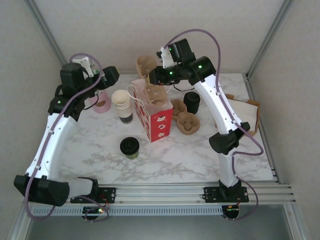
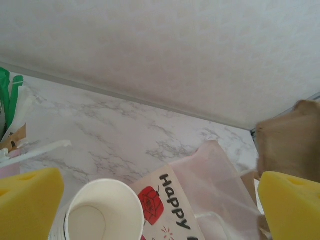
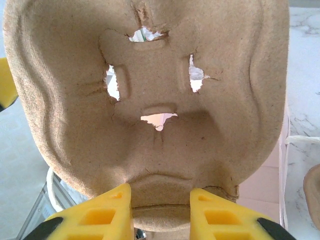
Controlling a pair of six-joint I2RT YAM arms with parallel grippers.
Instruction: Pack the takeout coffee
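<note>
Two claws differ: the left gripper (image 2: 160,207) hangs with its yellow fingers (image 2: 30,200) spread wide above the stack of cream cups (image 2: 105,212), toward the far edge of the bench (image 1: 200,155). The right gripper (image 3: 161,212) is clamped on the rim of a pulp cup carrier (image 3: 150,100) over the red bag (image 1: 156,120) mid-bench. The takeout coffee (image 1: 129,147) stands upright near the bench's near edge, just left of the bag.

On the tabletop (image 1: 200,155) the bag (image 1: 159,122) stands mid-table. The cup stack (image 1: 122,106) is just left of it, the coffee (image 1: 129,147) before that stack. Spare carriers (image 1: 185,120) lie right of the bag, with the lid stack (image 1: 191,102) behind them. A carrier (image 3: 150,100) is above the bag's mouth.
</note>
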